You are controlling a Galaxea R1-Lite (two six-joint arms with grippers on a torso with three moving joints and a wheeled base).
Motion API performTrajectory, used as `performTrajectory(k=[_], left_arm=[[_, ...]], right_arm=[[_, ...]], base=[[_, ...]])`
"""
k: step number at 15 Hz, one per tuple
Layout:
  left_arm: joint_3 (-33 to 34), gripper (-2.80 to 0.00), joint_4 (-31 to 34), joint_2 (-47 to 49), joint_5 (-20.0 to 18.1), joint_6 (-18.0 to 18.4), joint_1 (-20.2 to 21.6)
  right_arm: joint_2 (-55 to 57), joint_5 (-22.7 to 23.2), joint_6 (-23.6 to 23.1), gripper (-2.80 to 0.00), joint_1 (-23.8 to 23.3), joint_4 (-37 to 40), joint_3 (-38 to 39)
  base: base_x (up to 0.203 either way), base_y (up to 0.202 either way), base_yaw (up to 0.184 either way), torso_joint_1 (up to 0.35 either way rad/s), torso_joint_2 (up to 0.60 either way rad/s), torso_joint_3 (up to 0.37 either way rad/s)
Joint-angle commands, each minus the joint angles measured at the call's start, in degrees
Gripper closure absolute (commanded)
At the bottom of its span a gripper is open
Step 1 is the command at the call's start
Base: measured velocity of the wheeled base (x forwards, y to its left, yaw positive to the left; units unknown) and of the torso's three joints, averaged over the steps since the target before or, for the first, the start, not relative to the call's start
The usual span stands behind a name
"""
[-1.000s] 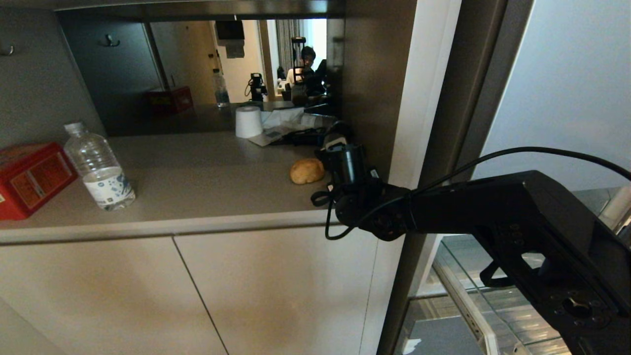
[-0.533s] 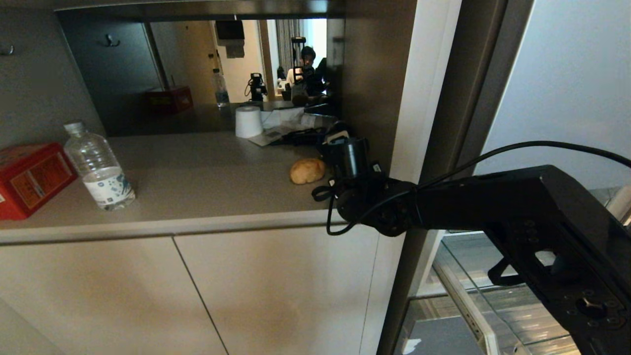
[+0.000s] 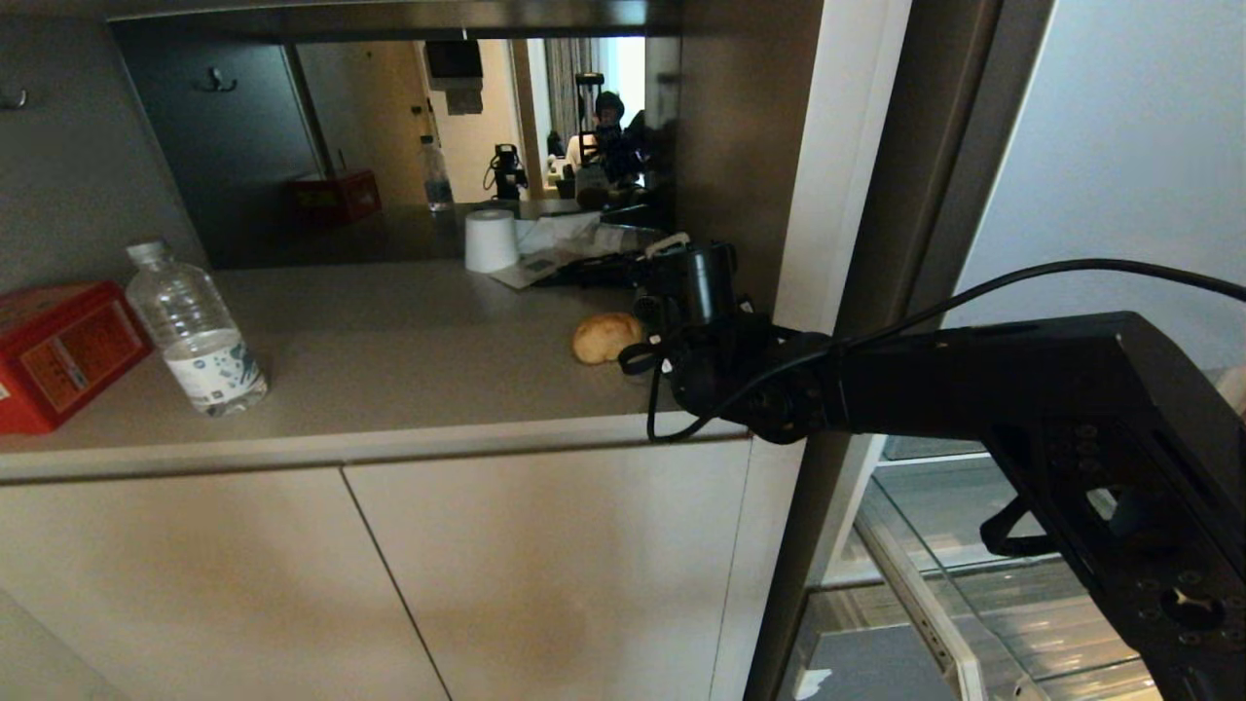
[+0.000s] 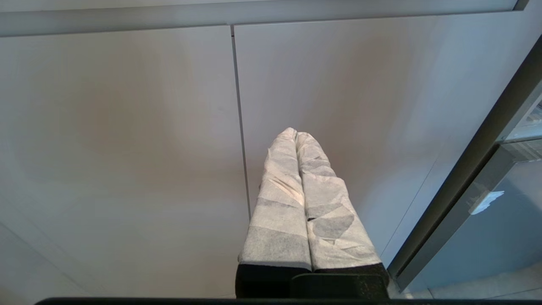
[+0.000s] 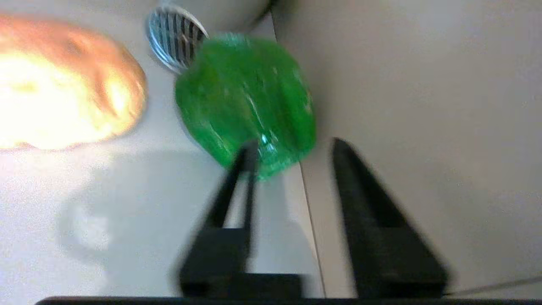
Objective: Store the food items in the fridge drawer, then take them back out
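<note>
Right wrist view shows the right gripper (image 5: 292, 156) with its fingers parted and holding nothing; one tip overlaps the near edge of the green bell pepper (image 5: 245, 101) at centre frame, the other stands clear beside it. That pepper sits on the worktop (image 5: 127, 212) against a side wall, with the potato (image 5: 63, 84) at upper left. Glossy, rounded and probably light and hollow, it looks apt to slip, so gripping across its broad middle seems best. Left gripper (image 4: 296, 135) hangs closed in front of the cabinet doors (image 4: 127, 127).

The labels on the water bottle (image 3: 198, 336) and red box (image 3: 60, 352) are illegible.
</note>
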Motion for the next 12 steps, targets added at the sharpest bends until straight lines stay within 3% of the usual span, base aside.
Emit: performTrajectory(k=[1, 9, 12], left_arm=[[0.00, 0.00, 0.03, 0.09, 0.02, 0.02, 0.00], [0.00, 0.00, 0.03, 0.09, 0.02, -0.05, 0.00], [0.00, 0.00, 0.03, 0.09, 0.02, -0.05, 0.00]], right_arm=[[0.12, 0.62, -0.08, -2.80, -0.16, -1.62, -0.10], [5.75, 5.67, -0.08, -2.80, -3.55, -15.76, -0.10], [6.46, 5.76, -0.08, -2.80, -3.86, -17.34, -0.10]], base=[[0.000, 0.000, 0.000, 0.000, 0.00, 0.000], [0.000, 0.000, 0.000, 0.000, 0.00, 0.000], [0.000, 0.000, 0.000, 0.000, 0.00, 0.000]])
